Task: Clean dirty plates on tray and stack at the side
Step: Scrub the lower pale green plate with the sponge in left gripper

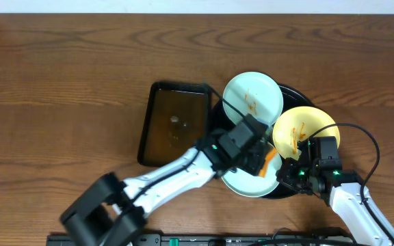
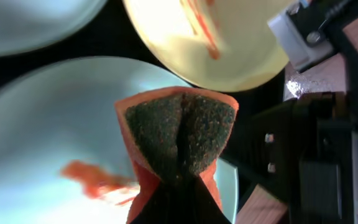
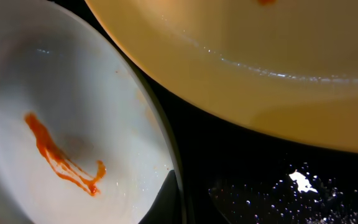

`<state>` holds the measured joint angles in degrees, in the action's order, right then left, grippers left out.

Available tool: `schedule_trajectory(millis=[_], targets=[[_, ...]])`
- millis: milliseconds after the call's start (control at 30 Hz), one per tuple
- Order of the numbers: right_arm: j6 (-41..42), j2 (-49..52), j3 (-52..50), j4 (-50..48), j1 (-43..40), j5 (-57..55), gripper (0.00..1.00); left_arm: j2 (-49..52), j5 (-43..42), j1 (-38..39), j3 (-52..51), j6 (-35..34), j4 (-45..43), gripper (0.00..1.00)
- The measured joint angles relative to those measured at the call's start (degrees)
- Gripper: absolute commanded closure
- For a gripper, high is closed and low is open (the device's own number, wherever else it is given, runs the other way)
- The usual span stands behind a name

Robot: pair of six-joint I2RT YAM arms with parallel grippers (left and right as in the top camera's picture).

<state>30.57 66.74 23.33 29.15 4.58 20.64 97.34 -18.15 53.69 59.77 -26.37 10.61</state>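
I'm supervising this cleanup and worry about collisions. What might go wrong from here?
The right gripper sits close beside the left gripper over the tray, so a wiping stroke might bump them together. The sponge is pinched at one end only and might twist loose. The yellow plate crowds the smeared plate and may get shoved while scrubbing.

overhead: high above, straight down; whole table [image 1: 60, 82]
wrists: very close, looking down; both share yellow plate [image 2: 229, 56], mint plate [image 2: 42, 124]
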Motion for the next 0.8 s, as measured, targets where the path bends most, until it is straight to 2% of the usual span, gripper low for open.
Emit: schedule_trajectory(millis=[300, 500, 800], targets=[[0.00, 0.02, -0.07, 0.07, 0.00, 0.02, 0.99, 7.54, -0.13, 2.08, 0.00, -8.85, -3.08, 0.93], [0.00, 0.02, -0.13, 0.13, 0.00, 0.33, 0.99, 7.67, 3.63, 0.50, 0.85, -8.85, 2.56, 0.92], [0.00, 0.00, -0.13, 0.09, 0.00, 0.63, 0.99, 6.12, 9.11, -6.62, 0.98, -6.01, 8.90, 0.93]])
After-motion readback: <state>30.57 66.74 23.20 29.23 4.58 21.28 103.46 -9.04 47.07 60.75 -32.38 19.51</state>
